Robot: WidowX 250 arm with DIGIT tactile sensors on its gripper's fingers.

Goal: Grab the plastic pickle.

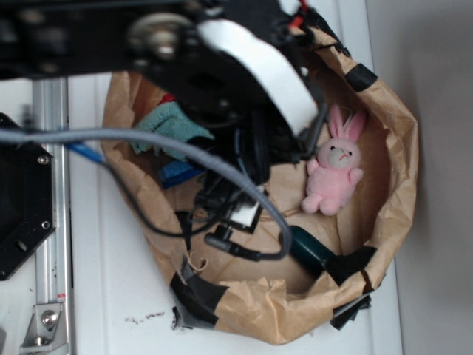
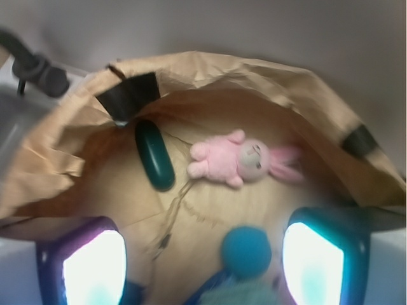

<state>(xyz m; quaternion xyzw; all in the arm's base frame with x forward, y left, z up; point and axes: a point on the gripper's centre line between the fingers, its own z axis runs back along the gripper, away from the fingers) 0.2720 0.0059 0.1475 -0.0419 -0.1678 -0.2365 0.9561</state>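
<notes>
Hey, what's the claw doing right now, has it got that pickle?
Gripper open, empty, hovering in the paper bag. Plastic pickle lying free by the bag wall, beside the pink bunny. Blue ball sits between the fingers.

A white tabletop fills the exterior view from 6 to 9 o'clock, with a silver aluminium rail running along its left edge and a few dark specks near 7 o'clock. At 3 o'clock a plain grey wall rises beside the table's edge, and in the wrist view the same grey surface spans 12 o'clock. The light is soft and even, without hard shadows.
</notes>
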